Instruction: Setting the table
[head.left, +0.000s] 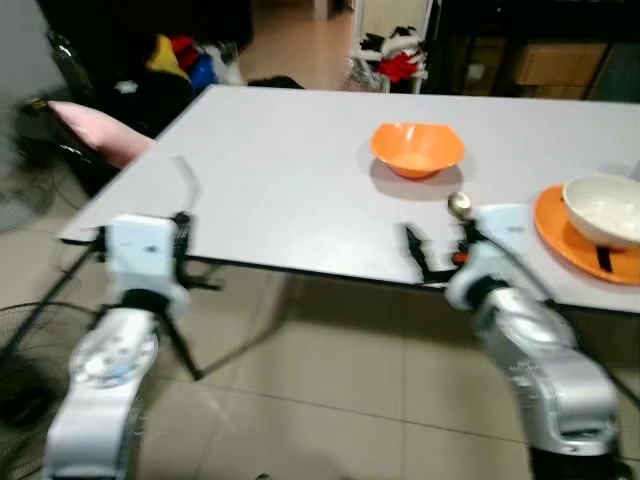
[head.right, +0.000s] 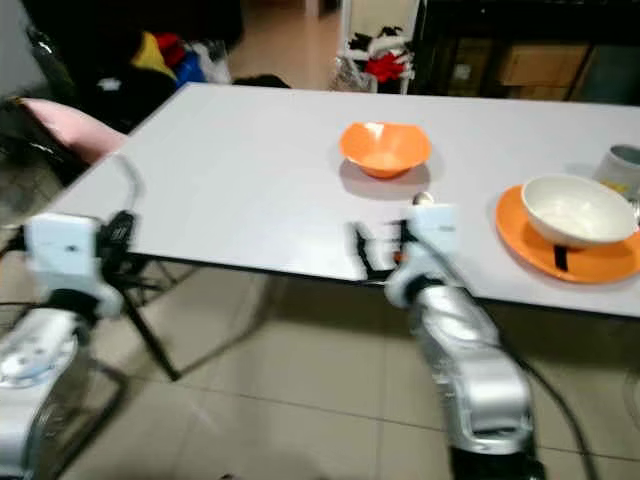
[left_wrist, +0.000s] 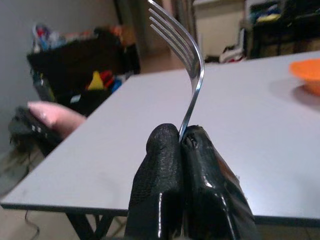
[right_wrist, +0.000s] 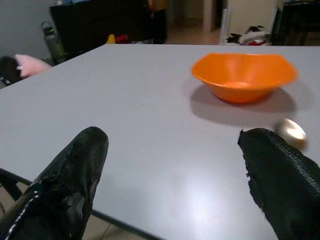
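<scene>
My left gripper (left_wrist: 180, 137) is shut on the handle of a silver fork (left_wrist: 192, 65), tines up, just short of the grey table's (head.left: 290, 180) near left edge. The same fork (head.left: 185, 175) stands above that gripper (head.left: 180, 235) in the left eye view. Over the table's near edge my right gripper (head.left: 437, 250) stands open with nothing between its fingers. A small shiny rounded metal piece (right_wrist: 291, 131), like a spoon's bowl, lies on the table by one right finger. Beyond it sits an empty orange bowl (head.left: 417, 148). At the right, a white bowl (head.left: 605, 208) rests on an orange plate (head.left: 556, 232).
A mug (head.right: 625, 160) stands at the table's far right. A pink cushion (head.left: 100, 135) on a dark chair sits off the left corner, with a fan (head.left: 25, 170) near it. Bags and clutter (head.left: 185, 60) lie behind the table. Tiled floor (head.left: 330, 390) lies below me.
</scene>
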